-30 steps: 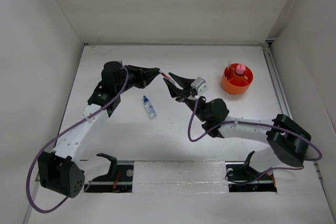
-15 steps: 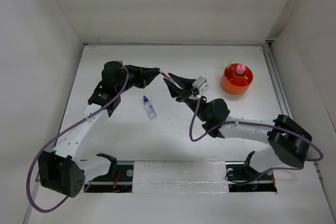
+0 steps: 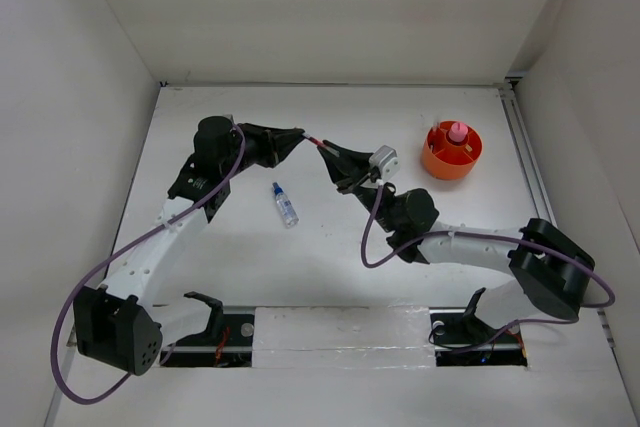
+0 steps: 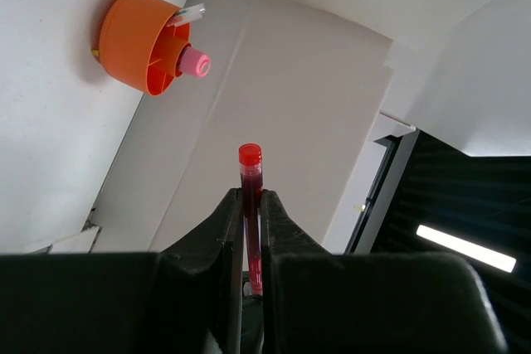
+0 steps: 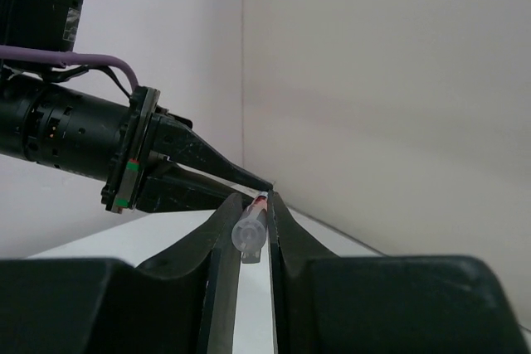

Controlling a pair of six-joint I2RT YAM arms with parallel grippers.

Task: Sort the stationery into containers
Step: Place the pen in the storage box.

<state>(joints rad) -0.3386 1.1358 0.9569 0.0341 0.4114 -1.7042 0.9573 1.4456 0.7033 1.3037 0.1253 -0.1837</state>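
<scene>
While aloft, red pen (image 4: 250, 192) toward tub (image 4: 124, 35)

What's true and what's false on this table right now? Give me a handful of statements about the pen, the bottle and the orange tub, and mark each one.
1. The thin red pen is gripped by both the left gripper and the right gripper, above the table. True.
2. The clear blue-capped bottle is inside the round orange plastic tub. False: it rests on the table between the arms, well apart from the tub.
3. A pink-capped cylinder stands in the tub. True.
4. The tub sits on the left arm's side. False: it is on the right arm's side, toward the far edge.
5. The left gripper is wide open. False: its fingers are closed on the pen.
</scene>
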